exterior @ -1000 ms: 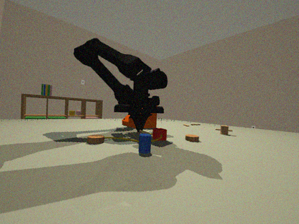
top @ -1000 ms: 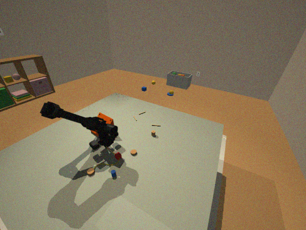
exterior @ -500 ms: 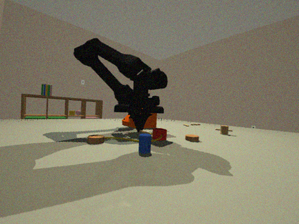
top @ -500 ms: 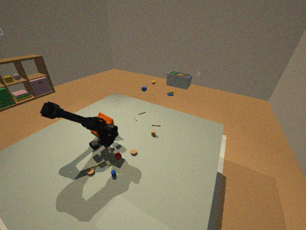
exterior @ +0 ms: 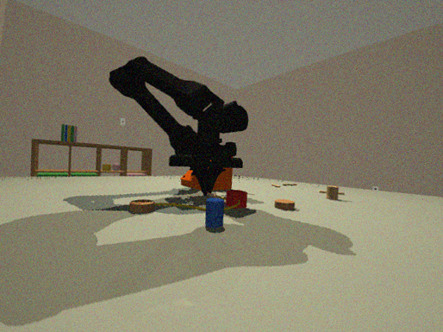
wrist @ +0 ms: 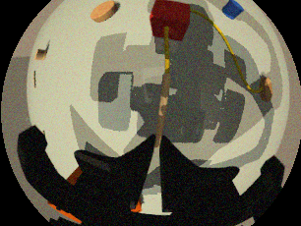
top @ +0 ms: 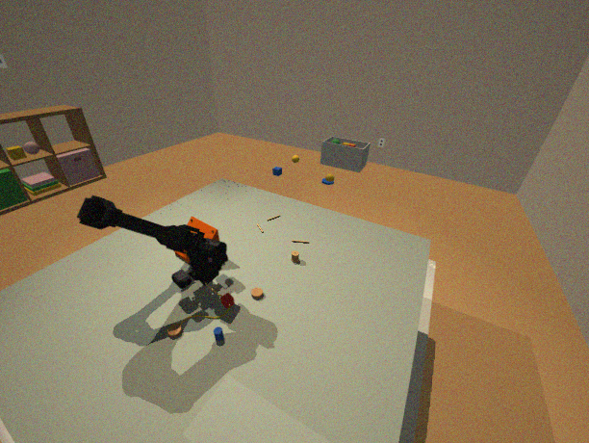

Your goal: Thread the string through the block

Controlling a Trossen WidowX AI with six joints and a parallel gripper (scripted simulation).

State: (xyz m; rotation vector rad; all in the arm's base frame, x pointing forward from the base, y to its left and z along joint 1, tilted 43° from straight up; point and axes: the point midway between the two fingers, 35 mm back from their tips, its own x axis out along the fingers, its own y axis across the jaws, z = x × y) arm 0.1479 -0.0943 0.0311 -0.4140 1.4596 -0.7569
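My gripper (wrist: 157, 138) (exterior: 208, 190) is shut on the thin wooden stick (wrist: 163, 93), low over the table and just behind the red block (top: 227, 300) (exterior: 236, 198) (wrist: 170, 18). The stick points straight at the block, and yellow string runs from its far end to the block's near face. A yellow string (wrist: 225, 44) (exterior: 184, 206) runs from beside the block to the round wooden button (top: 174, 330) (exterior: 141, 205) (wrist: 265, 85) on the table.
A blue cylinder (top: 218, 334) (exterior: 214, 213) (wrist: 232, 7) stands near the block. A loose wooden disc (top: 257, 293) (exterior: 284, 204) (wrist: 103, 10), a small peg (top: 295, 256) (exterior: 332, 192) and loose sticks (top: 273, 218) (top: 300, 242) lie farther off. The orange arm base (top: 204, 227) is behind me.
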